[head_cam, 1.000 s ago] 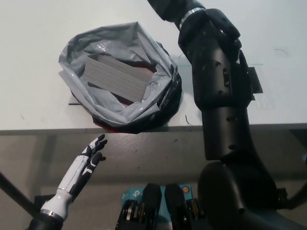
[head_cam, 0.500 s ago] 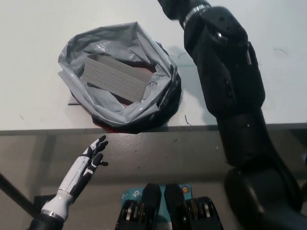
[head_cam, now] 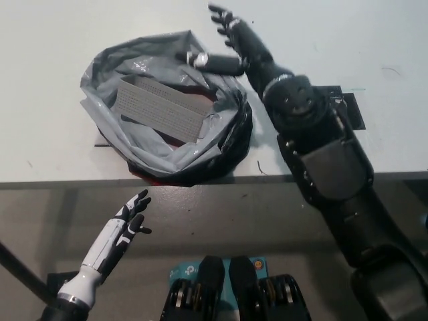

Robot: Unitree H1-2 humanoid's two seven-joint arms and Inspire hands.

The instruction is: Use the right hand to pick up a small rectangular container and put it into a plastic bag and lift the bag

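Right hand (head_cam: 234, 43) spread, holding nothing, one finger reaching over the plastic bag (head_cam: 167, 154) rim. Container (head_cam: 160, 107) lies inside the bag. Left hand (head_cam: 130, 217) idle, fingers apart, below table edge. Risk: thin rim slips or tears on lifting.

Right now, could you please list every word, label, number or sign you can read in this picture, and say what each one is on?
No text can be read here.
The grey container in the plastic bag shows rows of fine marks, too small to read.
The teal tag at the bottom edge bears a small white mark, too blurred to read.
The right hand, left hand and table carry no lettering.
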